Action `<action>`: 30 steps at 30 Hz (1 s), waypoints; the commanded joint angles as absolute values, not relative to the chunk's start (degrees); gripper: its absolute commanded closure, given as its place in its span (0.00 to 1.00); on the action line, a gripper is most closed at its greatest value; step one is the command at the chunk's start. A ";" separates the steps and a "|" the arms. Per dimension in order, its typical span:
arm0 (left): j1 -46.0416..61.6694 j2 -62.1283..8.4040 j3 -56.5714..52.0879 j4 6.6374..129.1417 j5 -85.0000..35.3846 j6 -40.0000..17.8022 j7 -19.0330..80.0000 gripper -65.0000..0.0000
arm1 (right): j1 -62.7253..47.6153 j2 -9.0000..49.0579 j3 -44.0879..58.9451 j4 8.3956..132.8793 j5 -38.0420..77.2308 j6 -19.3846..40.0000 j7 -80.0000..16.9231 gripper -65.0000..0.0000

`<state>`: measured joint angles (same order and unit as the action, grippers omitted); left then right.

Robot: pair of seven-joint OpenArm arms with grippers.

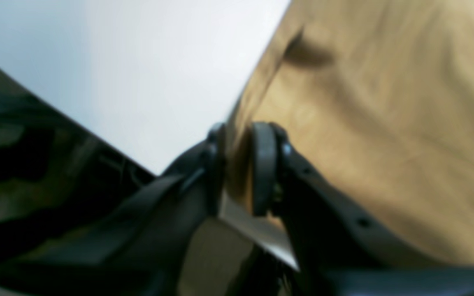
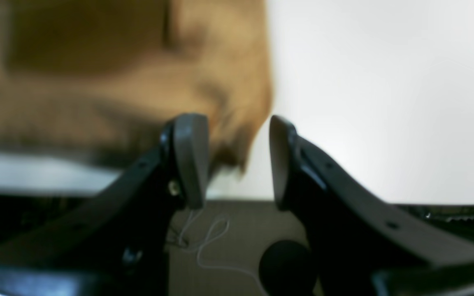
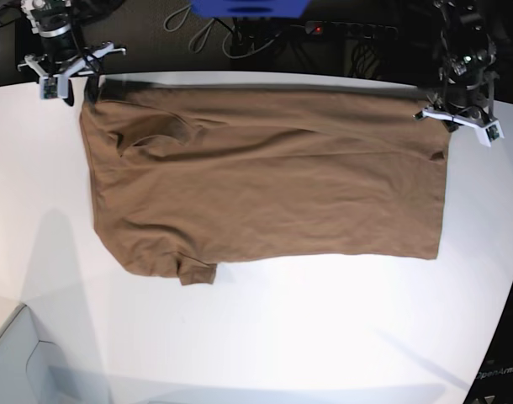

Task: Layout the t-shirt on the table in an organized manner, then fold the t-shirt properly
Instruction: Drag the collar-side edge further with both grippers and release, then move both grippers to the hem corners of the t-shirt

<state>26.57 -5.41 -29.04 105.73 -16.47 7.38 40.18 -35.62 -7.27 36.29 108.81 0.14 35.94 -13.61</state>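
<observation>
The t-shirt point(image 3: 265, 181) lies spread on the table point(image 3: 265, 337), its long upper edge running along the table's far rim and a short sleeve point(image 3: 198, 271) poking out at the lower left in the base view. Cloth mostly flat, with creases near the upper left corner.

Left gripper point(image 1: 239, 168): at the far right corner of the shirt in the base view. Wrist view shows a narrow gap between the fingers point(image 1: 263, 164) with the brown edge of the cloth running through it; blurred, so I cannot tell whether the pads are pinching the cloth or have just let it go.

Right gripper point(image 2: 237, 160): at the far left corner in the base view. Jaws stand apart, nothing clamped; a corner of the shirt hangs between the fingers point(image 2: 191, 156), closer to the left pad. White table behind it.
</observation>
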 commanded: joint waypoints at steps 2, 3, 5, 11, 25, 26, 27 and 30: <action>26.95 -5.67 -29.23 108.70 -16.31 7.52 39.16 0.74 | -36.18 -7.16 38.29 111.52 3.21 35.56 -12.26 0.60; 27.12 -5.67 -29.23 110.02 -16.31 7.52 39.16 0.71 | -36.18 -7.16 39.08 111.96 4.35 35.56 -12.26 0.60; 27.91 -5.58 -29.32 112.66 -16.31 7.52 39.16 0.68 | -35.91 -7.16 41.27 112.40 6.55 35.56 -12.26 0.60; 26.59 -5.93 -29.41 115.82 -16.04 7.60 39.16 0.65 | -31.25 -5.49 42.33 112.22 7.25 35.56 -12.44 0.60; -8.66 -11.38 -28.88 85.58 -14.46 7.69 38.64 0.29 | -3.21 1.27 30.81 107.91 -1.89 35.56 -36.44 0.60; -11.21 -12.00 -27.47 81.36 -13.49 7.69 38.46 0.28 | -1.71 1.19 29.76 106.68 -3.03 35.56 -36.53 0.60; -13.23 -12.44 -26.42 78.20 -12.44 7.60 38.29 0.27 | -0.57 1.19 28.70 105.45 -4.09 35.56 -36.44 0.60; -17.89 -13.67 -23.52 68.70 -9.45 7.52 34.33 0.28 | 1.98 1.01 27.21 102.37 -7.43 35.56 -36.26 0.60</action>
<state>-16.67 -12.56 -23.20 67.22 -9.82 7.22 35.18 1.50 0.45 26.92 101.45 -7.29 35.75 -37.26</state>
